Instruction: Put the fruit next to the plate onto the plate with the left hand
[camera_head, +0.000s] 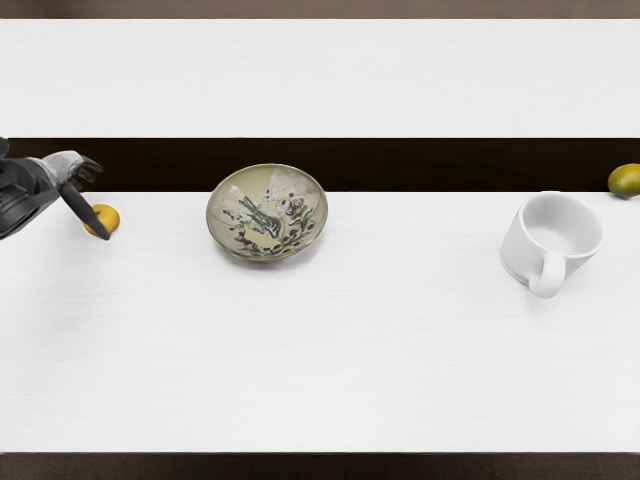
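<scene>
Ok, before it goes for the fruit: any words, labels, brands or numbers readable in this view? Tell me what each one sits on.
No readable text anywhere in the head view.
plate: dark painted pattern only, no letters or numbers.
mug: plain white, no mark on the side shown.
orange fruit and yellow-green fruit: no sticker visible.

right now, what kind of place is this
Probably a simulated dining or kitchen tabletop setup: a plain white table holds a patterned plate, a white mug and a small fruit beside the left robot hand.
</scene>
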